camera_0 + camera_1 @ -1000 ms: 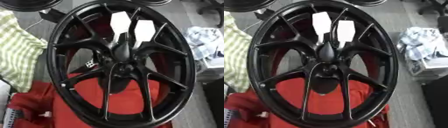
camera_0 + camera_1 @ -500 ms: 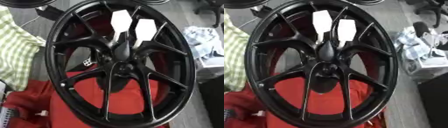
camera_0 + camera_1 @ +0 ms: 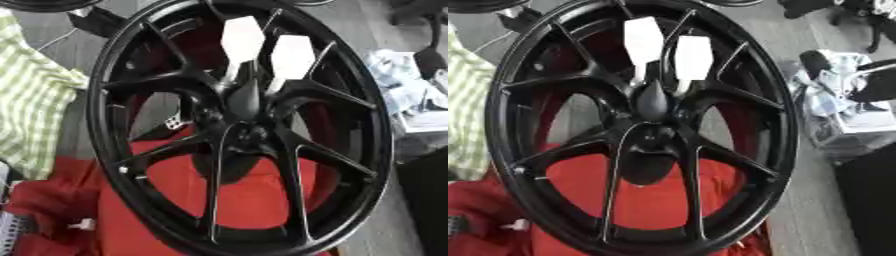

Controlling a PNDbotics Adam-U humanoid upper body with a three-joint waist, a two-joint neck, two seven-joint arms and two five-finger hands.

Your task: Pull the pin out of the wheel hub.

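Black wheel (image 3: 241, 125) lying on red cloth (image 3: 175, 200), two white tags (image 3: 242, 35) at its far side above the hub (image 3: 652, 102). One hand visible at the right, state unknowable.

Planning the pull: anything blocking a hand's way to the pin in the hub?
One hand shows at the right, clear of the wheel. Nothing visible lies over the hub; only two white tabs stick out just above it.

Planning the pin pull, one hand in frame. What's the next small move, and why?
Probably bring one hand in over the wheel toward the left white pin or the right white pin, which stand just above the hub. One hand shows at the right, away from the pins, so nothing grips a pin yet.
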